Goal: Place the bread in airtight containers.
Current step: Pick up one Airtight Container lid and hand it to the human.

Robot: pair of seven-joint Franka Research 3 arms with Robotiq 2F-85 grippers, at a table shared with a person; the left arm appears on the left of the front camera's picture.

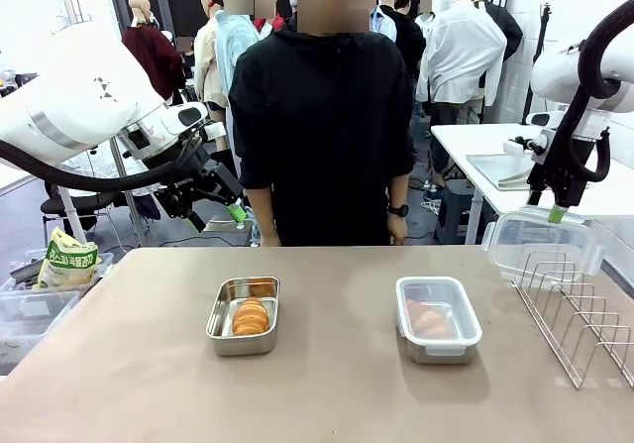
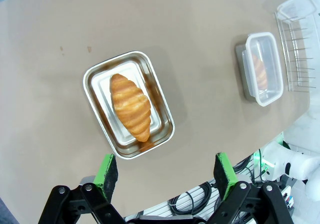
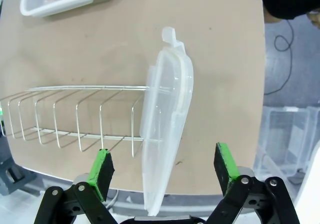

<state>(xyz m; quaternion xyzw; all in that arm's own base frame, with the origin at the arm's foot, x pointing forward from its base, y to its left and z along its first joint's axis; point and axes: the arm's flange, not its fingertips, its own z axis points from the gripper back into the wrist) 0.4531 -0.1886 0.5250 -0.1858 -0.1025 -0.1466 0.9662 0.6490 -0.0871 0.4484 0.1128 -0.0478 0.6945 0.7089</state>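
One croissant (image 1: 251, 316) lies in an uncovered steel container (image 1: 220, 326) left of the table's middle. In the left wrist view this croissant (image 2: 131, 106) lies diagonally in the tin (image 2: 165, 134). My left gripper (image 1: 220, 215) (image 2: 167, 176) hangs open above the table's far left edge, holding nothing. A second container (image 1: 438, 319) (image 2: 262, 68) at middle right has its clear lid on, with bread showing through. A loose clear lid (image 1: 540, 243) (image 3: 165, 129) stands on edge in the wire rack (image 1: 584, 314). My right gripper (image 1: 555, 213) (image 3: 162, 171) is open just above that lid, a finger on each side.
A person in black (image 1: 322, 116) stands at the far edge, arms down. The wire rack (image 3: 75, 119) lies along the right side. A yellow-green bag (image 1: 67, 260) and clear bins (image 1: 30, 309) stand left of the table. Bare tabletop lies between and before the tins.
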